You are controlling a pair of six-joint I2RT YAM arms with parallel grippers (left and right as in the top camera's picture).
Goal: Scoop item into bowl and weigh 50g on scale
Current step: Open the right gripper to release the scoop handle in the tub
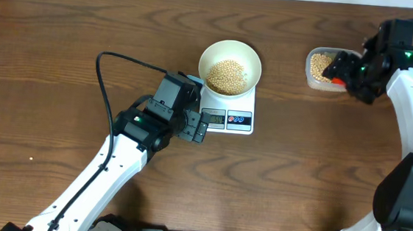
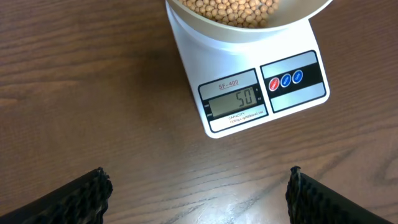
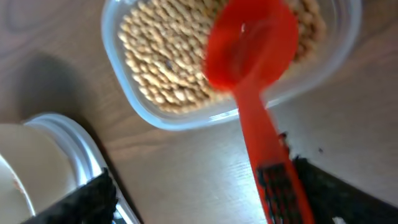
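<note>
The white bowl [image 1: 231,46] holds tan beans [image 1: 226,76] and stands on the white scale [image 1: 239,119]. In the left wrist view the scale [image 2: 298,93] reads 50, with the bowl [image 2: 205,25] and beans [image 2: 233,9] at the top. My left gripper [image 1: 194,126] [image 2: 199,193] is open and empty over bare wood just in front of the scale. My right gripper [image 1: 340,73] [image 3: 202,193] is at the clear tub [image 3: 186,118] with its fingers wide apart. A red spoon [image 3: 249,46] lies with its bowl over the tub's beans [image 3: 161,62] and its handle against my right finger.
The clear tub [image 1: 321,68] of beans sits at the back right, right of the scale. A pale round object with a grey rim [image 3: 37,155] shows at the lower left of the right wrist view. A black cable [image 1: 105,85] runs along the left arm.
</note>
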